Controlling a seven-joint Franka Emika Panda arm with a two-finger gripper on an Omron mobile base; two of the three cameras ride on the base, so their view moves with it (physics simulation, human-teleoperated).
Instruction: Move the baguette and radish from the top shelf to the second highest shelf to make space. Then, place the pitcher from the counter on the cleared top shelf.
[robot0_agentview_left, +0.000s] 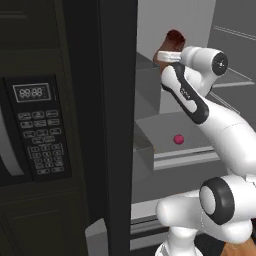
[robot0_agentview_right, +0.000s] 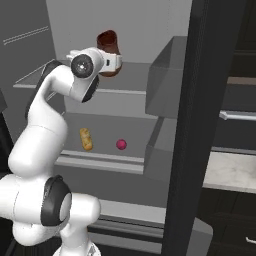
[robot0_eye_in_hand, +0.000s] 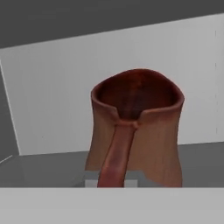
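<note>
The gripper (robot0_agentview_right: 116, 62) was closed on the handle of the upright pitcher (robot0_agentview_right: 108, 46), which stood straight ahead of it, over the top shelf (robot0_agentview_right: 131, 75).

We see the open fridge from behind the arm, left and right; both base views share the pitcher (robot0_agentview_left: 172, 45) and radish (robot0_agentview_right: 121, 144). The hand view faces the pitcher's handle side from close by

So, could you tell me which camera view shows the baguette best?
The right base view: the baguette lies in plain sight on the second highest shelf, left of the radish. The left base view shows the radish there, not the loaf.
</note>
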